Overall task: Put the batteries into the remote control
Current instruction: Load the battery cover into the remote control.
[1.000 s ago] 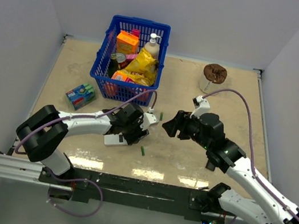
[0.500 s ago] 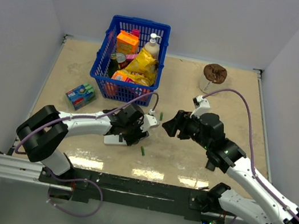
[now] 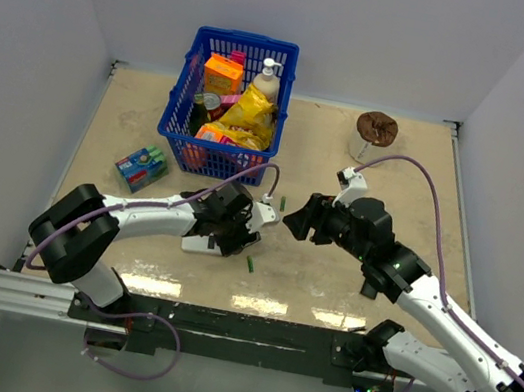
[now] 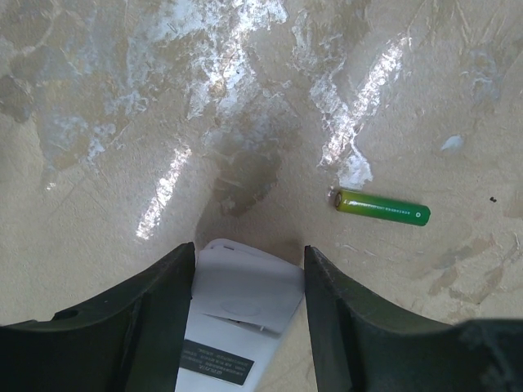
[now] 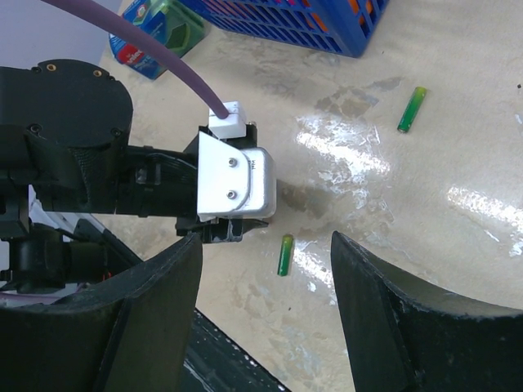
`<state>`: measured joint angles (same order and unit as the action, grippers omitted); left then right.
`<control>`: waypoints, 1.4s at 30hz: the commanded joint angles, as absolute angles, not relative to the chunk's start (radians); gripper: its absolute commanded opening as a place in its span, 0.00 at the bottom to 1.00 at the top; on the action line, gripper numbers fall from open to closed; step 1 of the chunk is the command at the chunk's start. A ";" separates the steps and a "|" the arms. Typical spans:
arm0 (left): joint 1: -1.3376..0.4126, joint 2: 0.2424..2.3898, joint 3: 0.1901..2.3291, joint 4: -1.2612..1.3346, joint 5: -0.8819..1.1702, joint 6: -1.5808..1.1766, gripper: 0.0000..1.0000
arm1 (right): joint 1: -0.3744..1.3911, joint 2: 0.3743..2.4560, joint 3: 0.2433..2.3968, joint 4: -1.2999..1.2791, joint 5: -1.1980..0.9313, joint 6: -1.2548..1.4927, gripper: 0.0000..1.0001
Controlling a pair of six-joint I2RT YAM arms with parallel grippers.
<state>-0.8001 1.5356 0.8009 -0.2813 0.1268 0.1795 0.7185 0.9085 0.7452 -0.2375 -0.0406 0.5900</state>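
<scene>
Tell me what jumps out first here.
Mid-table, the left gripper clamps the white remote while the right gripper hovers open facing it. A green battery lies loose beside the remote, and a packed blue basket sits at the far side.

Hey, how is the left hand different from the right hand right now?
The left hand is closed on one end of the white remote control; the right hand is open and holds nothing. The left hand's gap is narrower, the right hand's wider. Both are black, two-fingered, and near the middle of the table.
</scene>
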 commanded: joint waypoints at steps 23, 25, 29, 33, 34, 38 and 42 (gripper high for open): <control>-0.807 1.506 0.830 -0.341 0.202 0.215 0.69 | 0.718 0.902 0.750 -0.187 -0.041 0.574 0.68; -0.807 1.505 0.830 -0.342 0.207 0.213 0.71 | 0.718 0.900 0.750 -0.186 -0.044 0.574 0.68; -0.807 1.496 0.830 -0.336 0.209 0.212 0.77 | 0.718 0.899 0.750 -0.186 -0.046 0.574 0.68; -0.805 1.473 0.831 -0.321 0.198 0.196 0.87 | 0.716 0.897 0.753 -0.190 -0.045 0.575 0.68; -0.805 1.467 0.830 -0.316 0.193 0.190 0.89 | 0.716 0.897 0.755 -0.192 -0.044 0.575 0.68; -0.805 1.413 0.833 -0.276 0.161 0.135 0.98 | 0.716 0.905 0.768 -0.204 -0.048 0.568 0.68; -0.804 1.342 0.845 -0.247 0.101 0.049 1.00 | 0.718 0.936 0.788 -0.216 -0.051 0.558 0.67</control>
